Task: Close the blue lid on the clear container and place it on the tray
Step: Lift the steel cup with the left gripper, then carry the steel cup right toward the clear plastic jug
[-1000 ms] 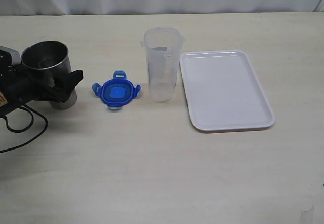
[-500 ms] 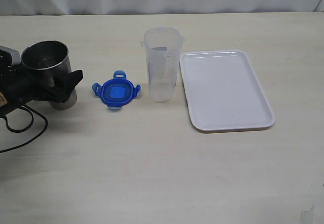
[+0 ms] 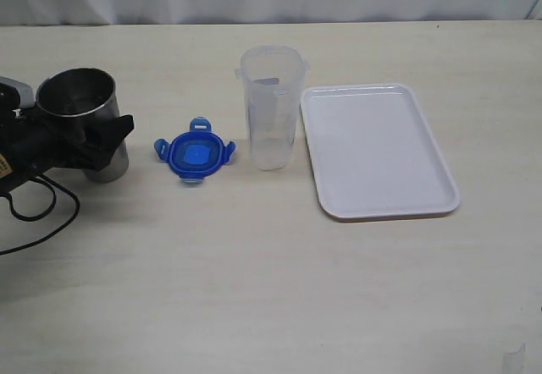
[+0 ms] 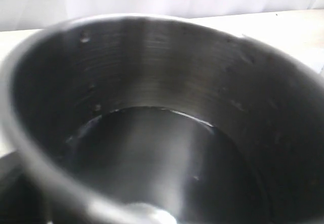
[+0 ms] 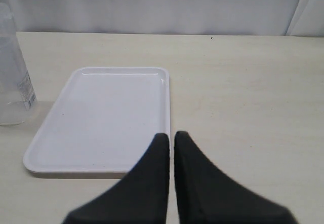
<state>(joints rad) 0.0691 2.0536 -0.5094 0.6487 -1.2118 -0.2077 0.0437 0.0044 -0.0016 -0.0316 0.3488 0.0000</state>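
Over by the left edge of the tabletop (image 3: pixel 254 289), the left tool (image 3: pixel 102 137) has its jaws either side of the steel cup (image 3: pixel 74 95). One black finger runs along the side of the cup that faces the middle. Honestly I can't tell if it's actually squeezing or just straddling it. Its wrist camera is no help, since it's nothing but the inside of the cup. The cup isn't part of the job, so my guess is that arm is busy with the wrong thing for now.

Next along, the lid (image 3: pixel 196 153) lies flat on the tabletop with its snap tabs splayed out. It's left of the middle, just beside the container (image 3: pixel 271 112) with a small gap between them. Flat and tabs out makes sense, because it's ready to be picked up and pressed on.

The container stands upright around the middle, mouth open, and it looks empty to me. Nothing is on top of it, so the closing step hasn't happened.

The tray (image 3: pixel 377 150) sits right next to it toward the right edge, close enough that I can't say if they touch. It's bare, and it's a short hop for the container once it's lidded.

The right tool (image 5: pixel 171 135) is closed with nothing in it, held well above the tabletop and back from the tray.
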